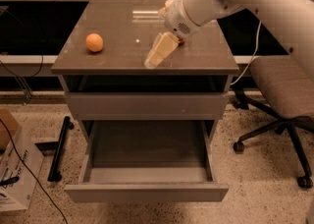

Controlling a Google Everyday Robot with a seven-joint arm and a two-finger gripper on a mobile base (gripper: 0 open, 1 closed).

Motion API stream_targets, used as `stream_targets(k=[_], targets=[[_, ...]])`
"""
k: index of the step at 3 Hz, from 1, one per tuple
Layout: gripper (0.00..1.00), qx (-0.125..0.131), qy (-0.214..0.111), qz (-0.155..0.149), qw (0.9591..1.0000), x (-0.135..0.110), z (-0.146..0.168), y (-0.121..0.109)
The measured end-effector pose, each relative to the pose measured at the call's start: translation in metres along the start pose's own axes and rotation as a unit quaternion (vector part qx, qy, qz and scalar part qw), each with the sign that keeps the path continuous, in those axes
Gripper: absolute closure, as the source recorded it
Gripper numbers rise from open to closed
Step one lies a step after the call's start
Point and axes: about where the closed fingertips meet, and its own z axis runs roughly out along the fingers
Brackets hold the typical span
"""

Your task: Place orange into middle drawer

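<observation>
The orange [94, 42] sits on the left part of the grey cabinet top [122, 56]. My gripper [158, 53] hangs over the middle of the top, pointing down and left, about a hand's width to the right of the orange and not touching it. The middle drawer [147, 192] is pulled out below, and its grey inside shows nothing in it. A closed grey drawer front [147, 105] lies above it.
A sliver of the red-orange soda can [181, 41] shows behind my wrist at the right of the top. An office chair [282, 88] stands to the right. A cardboard box [14, 169] and cables lie on the floor to the left.
</observation>
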Motion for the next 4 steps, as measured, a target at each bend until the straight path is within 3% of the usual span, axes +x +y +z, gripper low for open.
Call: stream_targets(k=[1, 2, 3, 4], targets=[[0.00, 0.002, -0.054, 0.018, 0.9984, -0.008, 0.036, -0.021], [0.00, -0.018, -0.087, 0.027, 0.9957, -0.019, 0.065, -0.030], [0.00, -0.019, -0.092, 0.028, 0.9952, -0.020, 0.069, -0.033], [0.00, -0.014, -0.106, 0.035, 0.9936, -0.033, 0.091, -0.037]])
